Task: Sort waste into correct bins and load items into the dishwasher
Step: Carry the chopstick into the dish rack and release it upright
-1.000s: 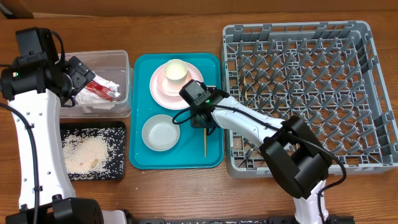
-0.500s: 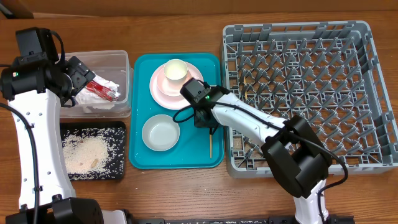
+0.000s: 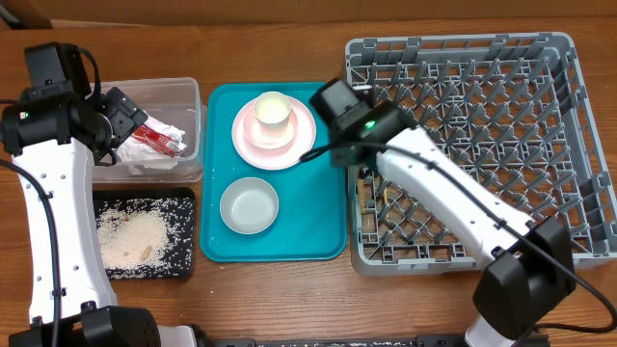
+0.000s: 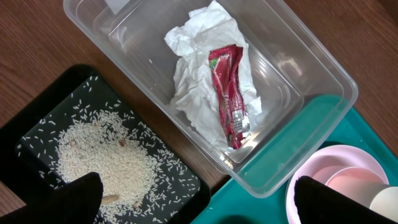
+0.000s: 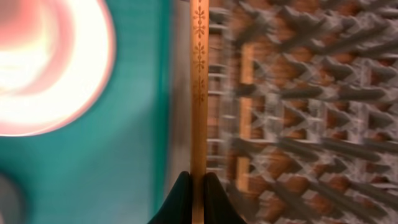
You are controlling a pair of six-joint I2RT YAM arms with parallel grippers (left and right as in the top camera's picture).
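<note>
My right gripper is shut on a wooden chopstick, held over the left edge of the grey dish rack; the stick runs between the fingers. The second chopstick lies in the rack. A cream cup sits in a pink bowl on the pink plate, with a grey-green bowl nearby. My left gripper is open and empty above the clear tub, which holds the napkin and red packet. Rice lies in the black tray.
The teal tray lies between the bins and the rack, and the plate and bowls stand on it. The rack's upright pegs fill the right side. Wooden table surrounds everything.
My right gripper has lifted the chopstick off the teal tray and carried it right and back, to the rack's left edge. The left arm has not moved.
</note>
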